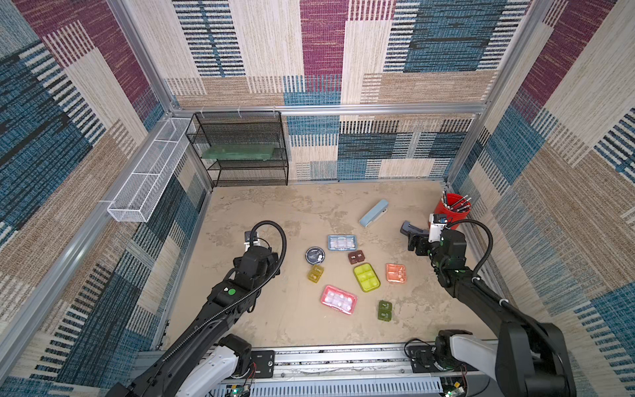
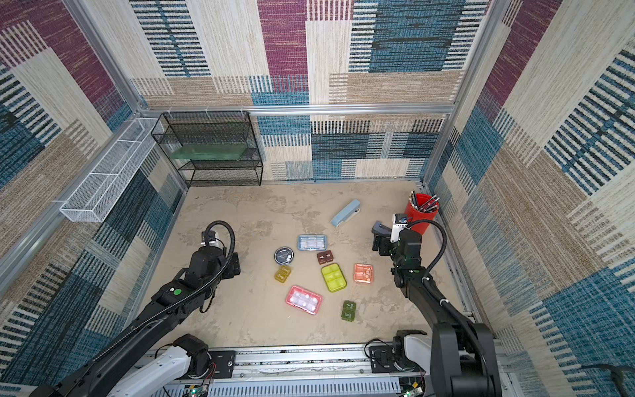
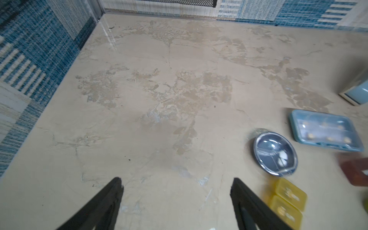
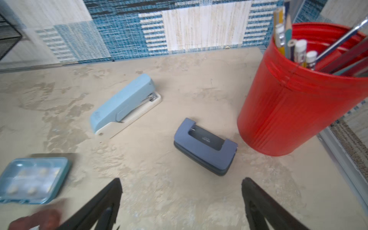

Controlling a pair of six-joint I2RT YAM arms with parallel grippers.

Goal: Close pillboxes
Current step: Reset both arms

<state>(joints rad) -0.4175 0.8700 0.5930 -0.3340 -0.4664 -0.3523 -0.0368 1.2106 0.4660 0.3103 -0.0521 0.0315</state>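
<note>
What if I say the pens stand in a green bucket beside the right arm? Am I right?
Not quite: the bucket is red, not green, as the right wrist view shows. The pens do stand in it, beside the right arm.

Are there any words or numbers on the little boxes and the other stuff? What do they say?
Nothing here can be read for sure.
On the dark green pillbox: a pale mark on each lid, too small to read.
On the brown pillbox: white labels, too small to read.
On the amber pillbox: marks on the lids, blurred.
On the hole punch: a tiny logo, too small to read.
</note>
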